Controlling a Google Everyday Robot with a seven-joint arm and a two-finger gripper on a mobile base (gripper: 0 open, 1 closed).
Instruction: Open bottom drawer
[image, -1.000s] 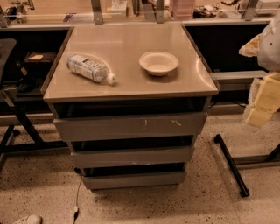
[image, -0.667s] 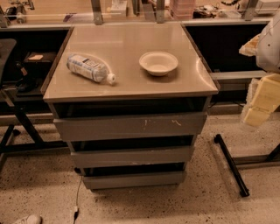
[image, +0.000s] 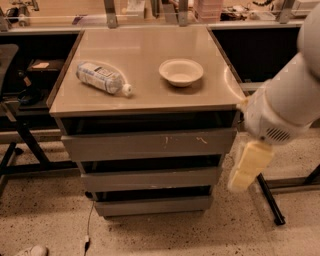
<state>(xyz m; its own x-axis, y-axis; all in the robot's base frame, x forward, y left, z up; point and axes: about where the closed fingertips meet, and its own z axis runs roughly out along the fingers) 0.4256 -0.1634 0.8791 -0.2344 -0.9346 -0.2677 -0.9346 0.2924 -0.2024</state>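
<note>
Gripper (image: 247, 167) hangs right of cabinet (image: 140, 107), touching nothing; fully open. Bottom drawer (image: 152, 205) shut, lowest, near floor. Approach step. Next: go lower, leftward, catch top lip.

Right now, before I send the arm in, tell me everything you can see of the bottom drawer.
The bottom drawer is the lowest of three plain grey, metal-looking fronts, with no handle showing. It looks pushed in: only its flat front shows, under a dark gap below the middle drawer, just above the speckled floor. Nothing touches it. The gripper hangs off the right side of the cabinet, higher up and apart from it.
</note>
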